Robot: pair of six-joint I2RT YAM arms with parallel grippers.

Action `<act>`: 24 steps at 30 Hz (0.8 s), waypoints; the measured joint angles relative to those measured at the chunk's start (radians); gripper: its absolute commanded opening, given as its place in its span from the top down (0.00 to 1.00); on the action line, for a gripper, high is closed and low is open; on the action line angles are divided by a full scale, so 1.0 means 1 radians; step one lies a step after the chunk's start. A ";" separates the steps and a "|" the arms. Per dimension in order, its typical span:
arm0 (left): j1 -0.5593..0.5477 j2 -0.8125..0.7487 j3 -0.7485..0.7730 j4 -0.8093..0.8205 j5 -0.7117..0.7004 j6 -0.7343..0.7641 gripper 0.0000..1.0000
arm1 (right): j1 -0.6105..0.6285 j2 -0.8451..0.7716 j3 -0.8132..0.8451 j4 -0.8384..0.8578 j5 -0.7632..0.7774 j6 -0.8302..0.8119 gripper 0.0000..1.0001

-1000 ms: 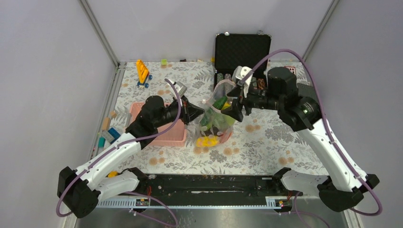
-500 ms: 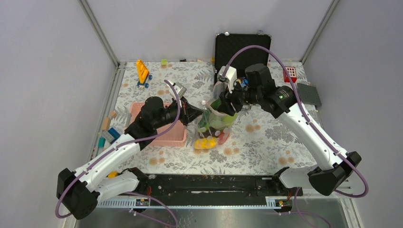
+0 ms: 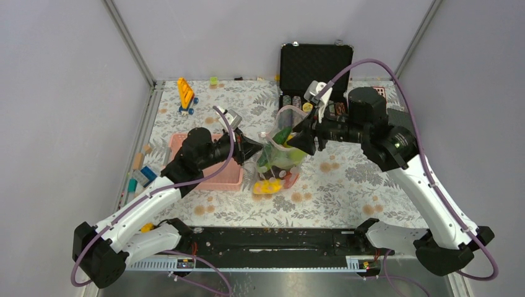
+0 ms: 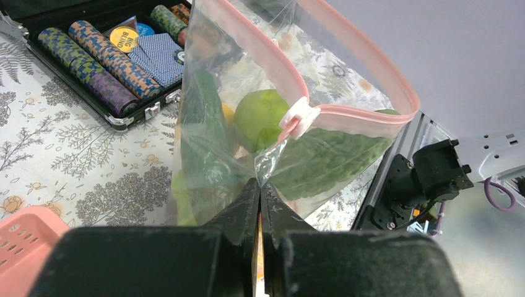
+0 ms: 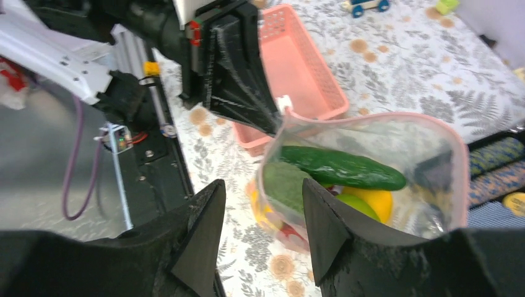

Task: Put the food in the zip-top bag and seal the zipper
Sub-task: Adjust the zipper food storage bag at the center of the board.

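The zip-top bag [image 3: 280, 151] stands upright at the table's middle, its mouth open. Its pink zipper [image 4: 365, 62] runs round the mouth, with a white slider [image 4: 299, 117] at the near corner. Inside I see the green cucumber [image 5: 340, 167], a yellow citrus [image 5: 374, 201], a green leafy piece [image 4: 328, 158] and a lime-green fruit [image 4: 260, 114]. My left gripper [image 4: 260, 182] is shut on the bag's corner just below the slider; it also shows in the top view [image 3: 251, 148]. My right gripper [image 5: 263, 192] is open and empty, at the bag's mouth.
The pink basket [image 3: 226, 176] lies left of the bag, under my left arm. The open black case [image 3: 316, 68] with poker chips [image 4: 105, 62] stands behind the bag. Small toys lie along the table's left edge and far left.
My right gripper has stayed at the bag's mouth, and its jaws have partly closed. My left gripper has kept its hold on the bag's corner.
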 measured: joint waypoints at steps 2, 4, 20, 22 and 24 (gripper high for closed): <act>0.000 0.000 -0.001 0.000 0.000 0.004 1.00 | 0.000 -0.015 -0.027 0.026 -0.045 0.019 0.44; 0.000 0.000 -0.001 0.000 0.000 0.008 1.00 | 0.001 -0.001 -0.034 0.029 -0.077 0.030 0.44; 0.000 -0.006 -0.005 0.000 0.002 0.043 0.97 | 0.050 0.161 -0.034 -0.016 -0.033 0.026 1.00; 0.000 -0.013 -0.018 0.009 0.010 0.052 0.67 | 0.050 0.161 -0.034 -0.016 -0.029 0.032 1.00; 0.000 -0.024 -0.030 0.016 0.025 0.066 0.37 | 0.051 0.162 -0.034 -0.015 -0.029 0.032 1.00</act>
